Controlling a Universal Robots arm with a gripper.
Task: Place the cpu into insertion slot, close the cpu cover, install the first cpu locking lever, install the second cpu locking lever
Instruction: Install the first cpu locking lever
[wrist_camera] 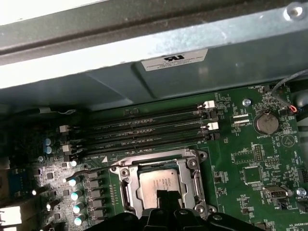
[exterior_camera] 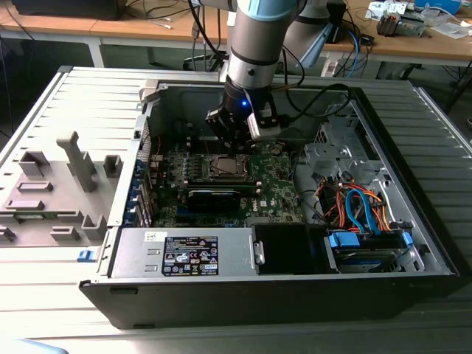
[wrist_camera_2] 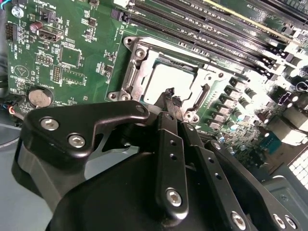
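Note:
The cpu (wrist_camera_2: pixel 161 79) (wrist_camera: pixel 155 183), a silvery square chip, lies in the insertion slot (exterior_camera: pixel 227 168) on the green board. The cpu cover (wrist_camera_2: pixel 136 70) (wrist_camera: pixel 188 169), a silvery frame, lies flat around it, and the chip shows through its window. My gripper (wrist_camera_2: pixel 171 97) (wrist_camera: pixel 166 196) (exterior_camera: pixel 234 142) hovers just above the edge of the socket. Its black fingers are shut together with nothing between them. Whether the tips touch the cover cannot be told. A dark lever piece (wrist_camera_2: pixel 201 96) stands beside the socket.
Long black memory slots (wrist_camera: pixel 144 132) run beside the socket, and a coin battery (wrist_camera: pixel 266 122) sits nearby. The case wall (wrist_camera: pixel 144 43) rises close behind. A long black block (exterior_camera: pixel 221 198), a power supply (exterior_camera: pixel 184 254) and bundled cables (exterior_camera: pixel 361 206) fill the case. A grey fixture (exterior_camera: pixel 51 192) stands outside it.

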